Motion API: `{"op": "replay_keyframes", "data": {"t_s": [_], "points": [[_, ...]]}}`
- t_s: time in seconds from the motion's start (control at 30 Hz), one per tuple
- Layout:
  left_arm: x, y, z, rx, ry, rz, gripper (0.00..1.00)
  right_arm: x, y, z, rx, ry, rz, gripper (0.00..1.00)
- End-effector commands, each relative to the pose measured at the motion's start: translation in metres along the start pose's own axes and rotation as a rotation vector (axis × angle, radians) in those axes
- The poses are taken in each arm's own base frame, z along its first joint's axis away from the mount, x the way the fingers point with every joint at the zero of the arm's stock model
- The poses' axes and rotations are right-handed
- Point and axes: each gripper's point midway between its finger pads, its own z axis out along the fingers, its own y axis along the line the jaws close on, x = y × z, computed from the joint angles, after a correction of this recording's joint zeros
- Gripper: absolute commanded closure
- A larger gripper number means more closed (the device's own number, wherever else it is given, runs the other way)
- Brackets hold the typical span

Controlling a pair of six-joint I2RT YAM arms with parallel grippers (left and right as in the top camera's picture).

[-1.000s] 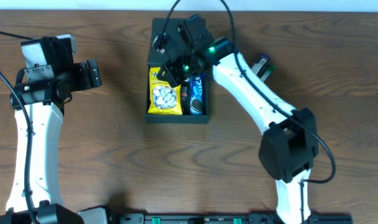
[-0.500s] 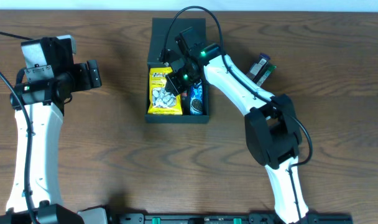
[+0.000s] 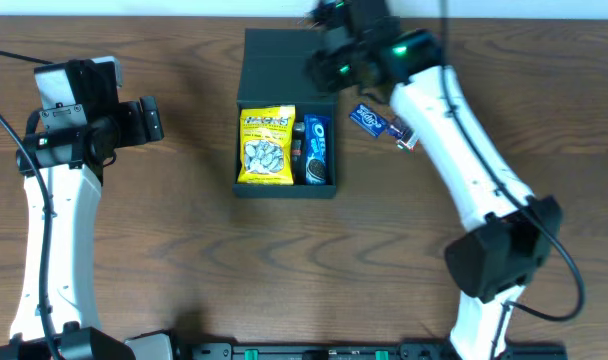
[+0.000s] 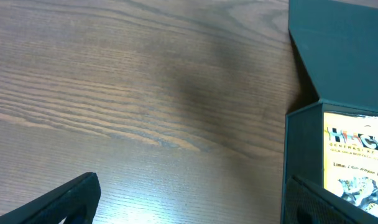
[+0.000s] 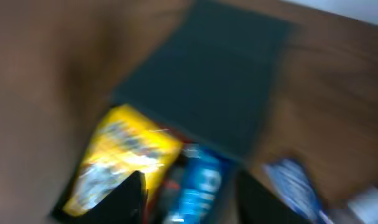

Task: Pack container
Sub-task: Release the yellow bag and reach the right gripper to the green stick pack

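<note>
"Where does the container (image 3: 284,191) sit from the left gripper (image 3: 150,118)?"

"Well to its right. That gripper is spread wide and empty, with bare desk (image 3: 194,260) between them."

"And its lie?"

"Long axis runs near to far, with the lid flap (image 3: 284,65) open flat on the far side. The right gripper (image 5: 193,198), blurred, is over the container's far right corner, fingers parted and empty. A blue packet (image 3: 369,118) lies just right of the container."

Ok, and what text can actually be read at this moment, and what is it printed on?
"OREO": on the blue packet inside the container, overhead view.
Yellow packet: the large logo starts with "H" but is cut off at the edge of the left wrist view; the smaller lines under it are only partly readable, the first starting with "GENERA".
Blue wrapper on the table right of the container: print too small to read.
Right wrist view: too blurred to read anything.
</note>
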Motion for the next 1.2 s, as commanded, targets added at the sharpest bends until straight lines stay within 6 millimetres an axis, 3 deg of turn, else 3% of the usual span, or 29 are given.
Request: {"op": "replay_keyframes", "data": {"t_s": [0.0,0.2,0.43,0.87,1.03,1.17], "points": [[0.000,0.002,0.001,0.001,0.004,-0.017,0.05,0.024,-0.077,0.025,0.305,0.057,0.219,0.37],[0.000,0.002,0.001,0.001,0.004,-0.017,0.05,0.069,-0.137,0.055,0.443,0.190,0.469,0.36],[0.000,0.002,0.001,0.001,0.003,-0.016,0.04,0.109,-0.188,0.063,0.516,0.313,0.645,0.46],[0.000,0.002,0.001,0.001,0.004,-0.017,0.05,0.154,-0.212,0.090,0.520,0.463,0.726,0.52],[0.000,0.002,0.001,0.001,0.004,-0.017,0.05,0.157,-0.227,0.089,0.527,0.461,0.757,0.53],[0.000,0.002,0.001,0.001,0.004,-0.016,0.04,0.156,-0.227,0.093,0.470,0.463,0.772,0.54]]}}
